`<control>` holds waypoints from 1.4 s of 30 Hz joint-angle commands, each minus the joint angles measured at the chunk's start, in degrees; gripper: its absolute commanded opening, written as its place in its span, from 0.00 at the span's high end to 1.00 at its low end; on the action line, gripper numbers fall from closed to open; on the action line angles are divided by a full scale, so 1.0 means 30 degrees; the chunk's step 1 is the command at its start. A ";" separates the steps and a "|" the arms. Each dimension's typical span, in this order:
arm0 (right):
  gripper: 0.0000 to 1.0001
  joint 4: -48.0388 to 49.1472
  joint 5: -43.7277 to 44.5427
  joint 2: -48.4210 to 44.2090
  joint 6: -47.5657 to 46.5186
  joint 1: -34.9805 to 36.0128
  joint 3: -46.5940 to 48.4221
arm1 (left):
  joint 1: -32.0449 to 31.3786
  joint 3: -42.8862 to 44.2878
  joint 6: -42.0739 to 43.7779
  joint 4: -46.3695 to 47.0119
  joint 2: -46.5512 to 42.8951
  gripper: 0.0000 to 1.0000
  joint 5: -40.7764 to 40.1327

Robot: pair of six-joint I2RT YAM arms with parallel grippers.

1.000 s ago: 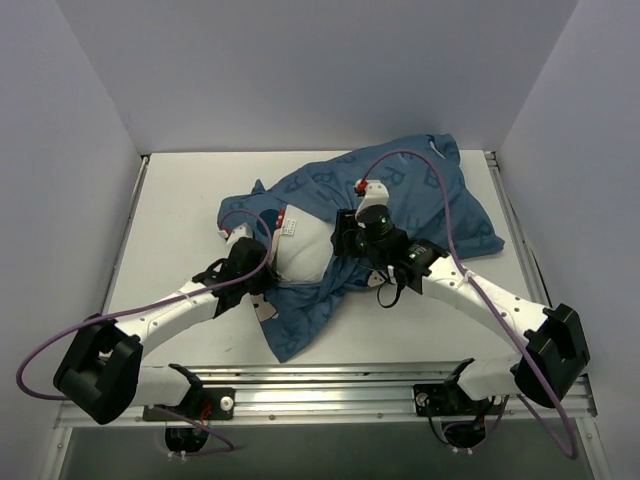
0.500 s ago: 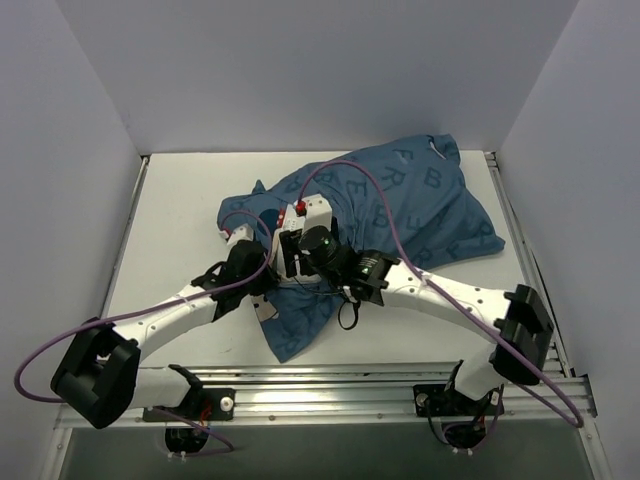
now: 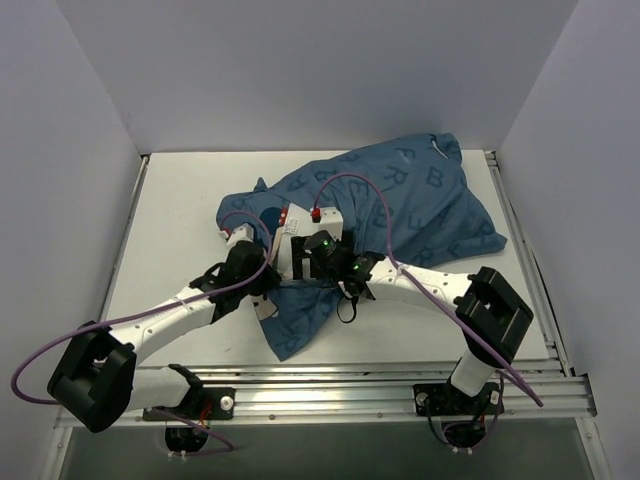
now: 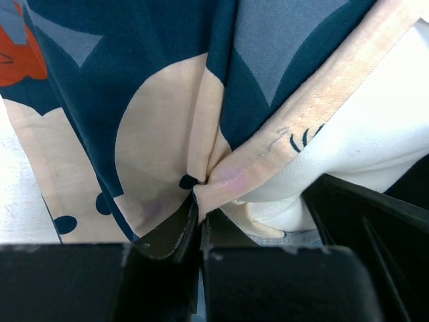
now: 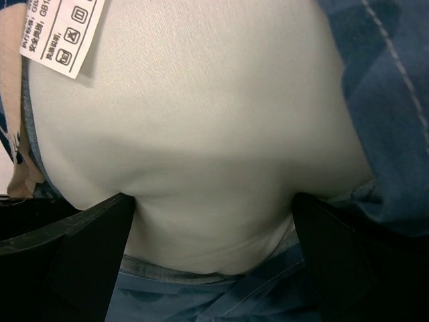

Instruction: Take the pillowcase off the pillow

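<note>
The dark blue lettered pillowcase (image 3: 420, 200) lies crumpled across the middle and right of the table. My left gripper (image 3: 262, 285) sits at its left open end. In the left wrist view the gripper (image 4: 200, 208) is shut on the cream hem of the pillowcase (image 4: 134, 67), with white pillow (image 4: 382, 127) beside it. My right gripper (image 3: 297, 258) covers the pillow's exposed end in the top view. In the right wrist view it (image 5: 214, 228) is open, one finger (image 5: 87, 248) on each side of the plump white pillow (image 5: 201, 127), and blue fabric (image 5: 382, 80) lies at the right.
A white care label (image 5: 64, 33) hangs at the pillow's upper left. Grey walls close in the white table (image 3: 170, 220) on three sides. A metal rail (image 3: 330, 378) runs along the near edge. Purple cables loop over both arms.
My right arm has swung left from the middle of the pillowcase to the pillow's exposed end, now covering it from above. My left gripper has stayed on the hem.
</note>
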 commanded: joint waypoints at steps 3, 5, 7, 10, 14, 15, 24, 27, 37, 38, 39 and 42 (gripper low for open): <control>0.00 0.0263 -0.1683 0.1377 0.0697 -0.0196 -0.0439 | -0.0059 -0.0253 0.0160 -0.0666 -0.0016 0.93 0.0228; 0.00 -0.0059 -0.1713 0.1960 0.0668 -0.0168 -0.0235 | -0.0088 -0.0253 0.0131 -0.0637 0.0101 0.93 0.0316; 0.01 -0.0587 -0.1451 0.2460 0.0522 -0.0197 0.0146 | -0.0089 -0.0224 0.0102 -0.0578 0.0160 0.93 0.0404; 0.22 -0.0414 -0.1739 0.3194 0.0375 -0.0430 0.0352 | -0.0206 -0.0107 0.0072 -0.0607 0.0219 0.94 0.0463; 0.93 0.0758 -0.3586 0.2816 0.0140 -0.0665 0.0966 | -0.0439 -0.0078 -0.0015 -0.0724 0.0190 0.94 0.0463; 1.00 0.0992 -0.3849 0.2727 0.0140 -0.0695 0.1200 | -0.0469 -0.0107 -0.0044 -0.0754 0.0190 0.96 0.0492; 1.00 0.3219 -0.4232 0.1643 0.0959 -0.2568 0.3603 | -0.2051 0.0304 -0.0250 -0.1543 0.0424 0.98 0.0814; 1.00 0.4095 -0.4292 0.1233 0.1310 -0.3359 0.4014 | -0.2226 0.0186 -0.0367 -0.1924 0.0249 0.98 0.1136; 1.00 0.5885 -0.4817 0.0646 0.2452 -0.5030 0.6062 | -0.3164 0.0684 -0.0103 -0.3595 -0.0340 0.98 0.1430; 1.00 0.6090 -0.4876 0.0530 0.2889 -0.5118 0.6268 | -0.3194 0.0713 -0.0190 -0.3596 -0.0164 0.98 0.1430; 1.00 0.6121 -0.4906 0.0529 0.3097 -0.5148 0.6561 | -0.3252 0.0742 -0.0220 -0.3509 -0.0017 0.98 0.1459; 1.00 0.6267 -0.4848 0.0500 0.3596 -0.5206 0.7558 | -0.3457 0.1035 -0.0396 -0.3304 0.0774 0.98 0.1400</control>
